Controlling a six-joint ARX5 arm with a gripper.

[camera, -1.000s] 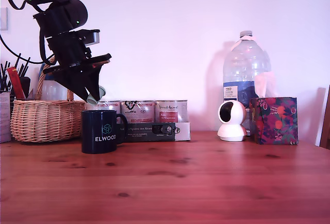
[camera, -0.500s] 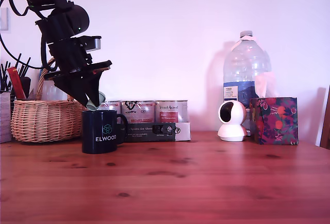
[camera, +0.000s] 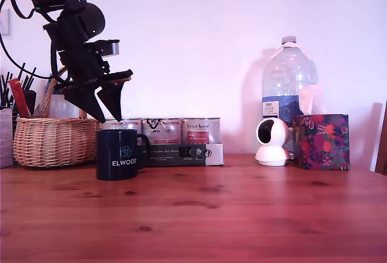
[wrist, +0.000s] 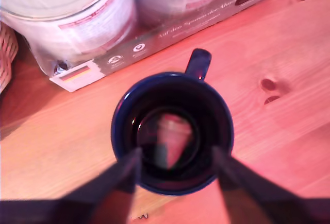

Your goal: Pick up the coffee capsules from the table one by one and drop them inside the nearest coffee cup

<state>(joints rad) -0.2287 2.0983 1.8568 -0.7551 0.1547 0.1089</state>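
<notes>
The black two-fingered claw (camera: pixel 104 115) is hanging just above the dark navy ceramic mug with white "ELWOOD" lettering (camera: pixel 118 153), its fingers spread apart and holding nothing. In the wrist view the two fingers (wrist: pixel 124 175) are straddling the mug's rim, and a pale shape at the bottom of the mug (wrist: pixel 172 136) is showing, too blurred to say whether it is a capsule.

Close behind the mug, a row of silver labelled tins (camera: pixel 161 130) is sitting in a dark cardboard tray (camera: pixel 181 154), near the mug's handle. At the exterior view's left a woven wicker basket (camera: pixel 53 140) is standing just beside the mug, under the arm. Well apart, towards the exterior view's right, a white round camera (camera: pixel 271 142), a large clear plastic water bottle (camera: pixel 288 81) and a flower-patterned box (camera: pixel 321 141) are grouped together.

The reddish-brown wooden table (camera: pixel 211 214) is lying bare in front of the mug and across the middle, giving open room there.
</notes>
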